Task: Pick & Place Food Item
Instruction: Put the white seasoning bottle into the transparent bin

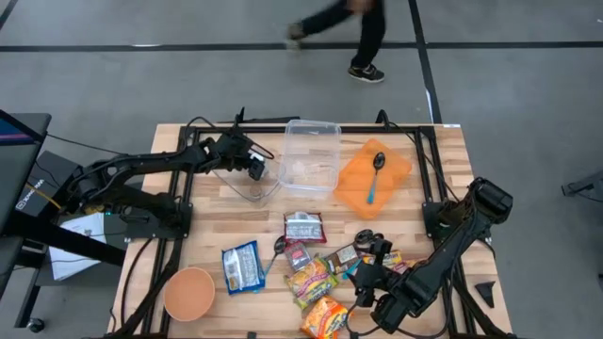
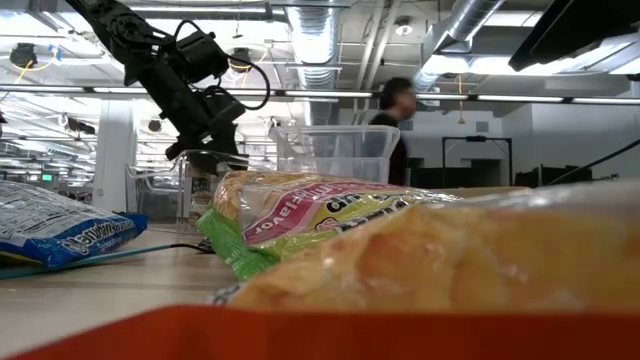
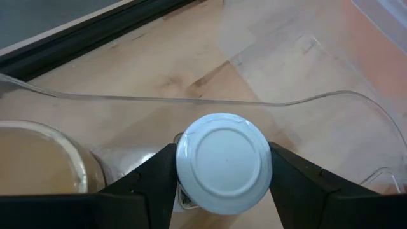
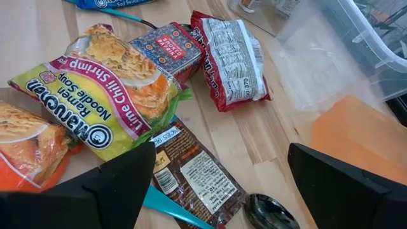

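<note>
At the back left of the table, your left tool is gripping a small white-lidded jar, its two fingers pressing on either side of the round lid, and it is hanging just over the near rim of a clear tub that lies beside the larger clear bin. In the left wrist view the jar is sitting squarely between the fingers, lid facing the camera, so its long axis is running straight along the tool's own line; the tub's curved rim is arcing just beyond it and a second clear round container is showing close beside the jar. The relation to watch is that rim: judging from here, the jar seems to be right at the tub's edge, and I cannot tell whether it is already inside the wall or just outside it, so any lowering or release will probably depend on clearing that edge. Your right tool is waiting at the front right with its jaws spread wide and empty, hovering above the heap of packets, nearest the lime shrimp ramen, a brown packet and a red packet. The left arm is by far the nearer to the tub and bin.
</note>
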